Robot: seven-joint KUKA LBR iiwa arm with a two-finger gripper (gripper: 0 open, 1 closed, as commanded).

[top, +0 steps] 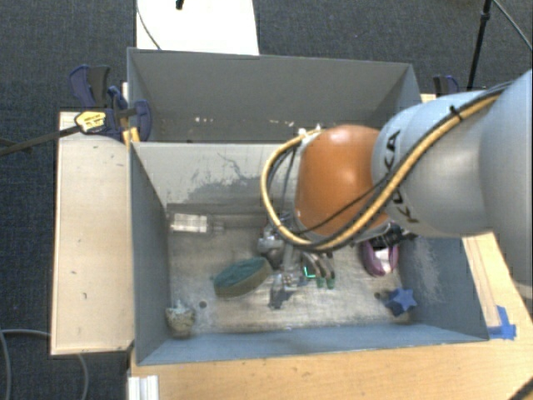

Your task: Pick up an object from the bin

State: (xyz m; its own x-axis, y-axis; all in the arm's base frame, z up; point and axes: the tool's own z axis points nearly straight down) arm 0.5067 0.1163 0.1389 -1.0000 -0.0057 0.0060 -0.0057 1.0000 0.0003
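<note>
My gripper (pixel 281 283) hangs below the orange wrist cover, low over the middle of the bin floor. A dark green oval thing (pixel 239 277) lies just to its left, close to it or touching it; I cannot tell which. A small green piece (pixel 323 279) sits right beside the gripper on its right. Nothing shows held in the gripper.
A clear plastic tube (pixel 190 222) lies at the back left. A small grey-green lump (pixel 179 319) rests in the front left corner. A purple and white thing (pixel 379 257) and a blue star-like piece (pixel 400 300) lie at the right, partly under the arm.
</note>
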